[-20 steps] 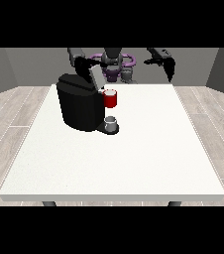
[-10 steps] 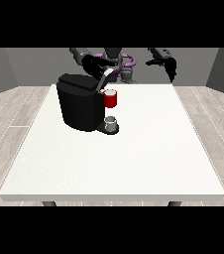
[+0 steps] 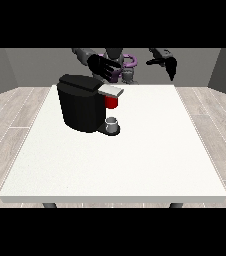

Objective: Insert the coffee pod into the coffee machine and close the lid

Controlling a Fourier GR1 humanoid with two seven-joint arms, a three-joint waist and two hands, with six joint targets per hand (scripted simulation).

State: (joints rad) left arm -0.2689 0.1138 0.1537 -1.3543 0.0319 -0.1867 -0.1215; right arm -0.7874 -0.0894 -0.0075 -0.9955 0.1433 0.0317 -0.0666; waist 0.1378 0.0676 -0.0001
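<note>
The white table (image 3: 135, 165) fills most of the front view. On its far-left part stands the black coffee machine (image 3: 80, 105), with its grey lid (image 3: 111, 90) lying nearly level over a red thing at the machine (image 3: 112, 102). A grey thing (image 3: 112, 123) sits on the machine's base, under the red thing; I cannot tell whether it is the pod. My hand at the view's left (image 3: 102, 67) hovers above and just behind the lid, fingers spread and straight, holding nothing. My hand at the view's right (image 3: 168, 64) is raised beyond the table's far edge, well apart from the machine, fingers relaxed and pointing downward, also holding nothing.
</note>
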